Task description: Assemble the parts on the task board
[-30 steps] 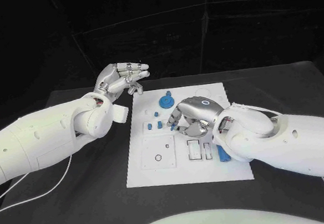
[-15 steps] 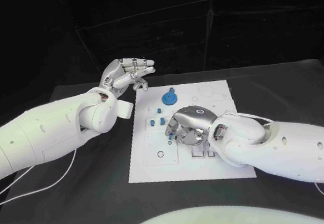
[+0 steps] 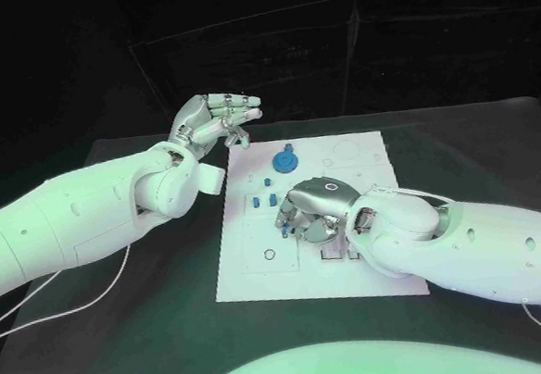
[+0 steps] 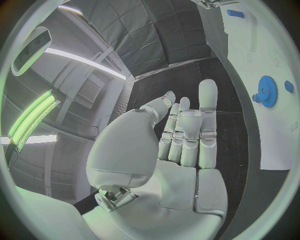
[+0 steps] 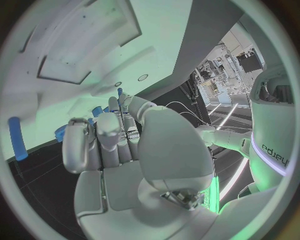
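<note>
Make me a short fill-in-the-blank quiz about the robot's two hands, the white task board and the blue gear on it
1. The blue gear lies on the white ____.
2. The hand raised beyond the task board's far left corner is the robot's ____ hand.
3. The right hand hangs over the board's ____.
4. The left hand holds ____.

Missing words: task board; left; middle; nothing

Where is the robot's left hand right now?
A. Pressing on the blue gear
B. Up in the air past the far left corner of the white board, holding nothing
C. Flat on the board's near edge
B: the left hand hangs off the task board, empty.
</note>
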You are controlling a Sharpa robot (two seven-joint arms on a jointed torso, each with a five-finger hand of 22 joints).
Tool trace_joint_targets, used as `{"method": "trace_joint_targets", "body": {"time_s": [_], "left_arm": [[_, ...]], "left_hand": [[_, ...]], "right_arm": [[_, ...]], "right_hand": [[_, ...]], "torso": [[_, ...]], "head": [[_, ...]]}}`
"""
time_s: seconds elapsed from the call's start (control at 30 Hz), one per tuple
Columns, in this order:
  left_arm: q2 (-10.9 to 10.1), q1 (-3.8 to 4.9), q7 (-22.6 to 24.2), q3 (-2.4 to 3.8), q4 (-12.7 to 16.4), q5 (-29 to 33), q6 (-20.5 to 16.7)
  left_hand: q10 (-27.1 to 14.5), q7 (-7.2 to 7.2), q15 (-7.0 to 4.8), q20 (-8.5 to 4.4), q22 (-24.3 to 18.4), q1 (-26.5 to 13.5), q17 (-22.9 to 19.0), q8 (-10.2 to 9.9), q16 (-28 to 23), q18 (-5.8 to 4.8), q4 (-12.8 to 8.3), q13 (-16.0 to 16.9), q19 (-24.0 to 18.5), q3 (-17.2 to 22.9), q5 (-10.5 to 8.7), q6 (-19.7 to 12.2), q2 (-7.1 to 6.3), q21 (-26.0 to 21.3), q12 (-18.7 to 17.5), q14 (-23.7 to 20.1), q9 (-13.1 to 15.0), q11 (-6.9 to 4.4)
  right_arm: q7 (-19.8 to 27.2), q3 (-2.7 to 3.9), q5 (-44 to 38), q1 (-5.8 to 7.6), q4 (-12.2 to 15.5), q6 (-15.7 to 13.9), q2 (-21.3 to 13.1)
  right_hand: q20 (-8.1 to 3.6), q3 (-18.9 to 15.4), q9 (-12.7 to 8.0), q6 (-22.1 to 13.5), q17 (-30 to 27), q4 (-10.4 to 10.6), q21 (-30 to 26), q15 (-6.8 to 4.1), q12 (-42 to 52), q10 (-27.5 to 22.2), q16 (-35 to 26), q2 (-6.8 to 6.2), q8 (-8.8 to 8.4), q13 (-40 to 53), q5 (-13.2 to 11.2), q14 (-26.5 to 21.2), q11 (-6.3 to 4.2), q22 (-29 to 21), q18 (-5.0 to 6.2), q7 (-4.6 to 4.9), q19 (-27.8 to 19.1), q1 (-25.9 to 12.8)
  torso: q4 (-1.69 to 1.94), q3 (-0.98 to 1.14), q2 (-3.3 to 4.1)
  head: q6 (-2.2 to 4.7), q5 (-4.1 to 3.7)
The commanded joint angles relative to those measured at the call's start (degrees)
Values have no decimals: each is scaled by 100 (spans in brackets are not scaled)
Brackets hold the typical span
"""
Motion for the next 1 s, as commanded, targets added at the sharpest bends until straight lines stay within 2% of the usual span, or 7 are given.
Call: {"method": "trace_joint_targets", "body": {"time_s": [0.03, 0.83, 1.0], "left_arm": [[5, 9, 5, 5, 4, 26, 81], [6, 9, -41, 5, -8, 26, 143], [10, 9, -49, 5, -1, 26, 149]], "left_hand": [[-34, 8, -6, -2, -9, -25, -2, 17, -28, 114, 5, 8, -51, -25, -1, -41, 34, -30, 17, -46, -8, -9], [-48, 12, -3, 1, -15, -27, -5, 22, -25, 114, 6, 10, -53, -40, -2, -54, 34, -39, 26, -51, -8, -5], [-48, 12, -3, 1, -15, -27, -5, 22, -25, 114, 6, 10, -53, -40, -2, -54, 34, -39, 26, -51, -8, -5]], "right_arm": [[-72, 2, -72, 5, -11, 173, 8], [-200, 0, -43, 2, -59, 540, 79], [-240, -1, -51, 2, -39, 711, 103]], "right_hand": [[27, 18, 8, -3, 2, 0, -5, -10, -31, 4, 31, -1, -11, 4, 35, 56, 13, 285, -72, 39, 10, -49], [32, -14, 7, -15, -43, 9, -34, -7, -43, -11, 11, -15, -20, 4, 38, 42, 14, 243, -60, 37, -27, -117], [57, -96, -10, -140, -187, 54, -113, 29, -134, -162, -83, -62, -79, -22, 44, -6, 60, 131, -32, 74, -122, -266]], "torso": [[3, -3, 1], [-6, 1, 0], [-3, -2, 1]], "head": [[-6, 14], [-43, 82], [-42, 79]]}}
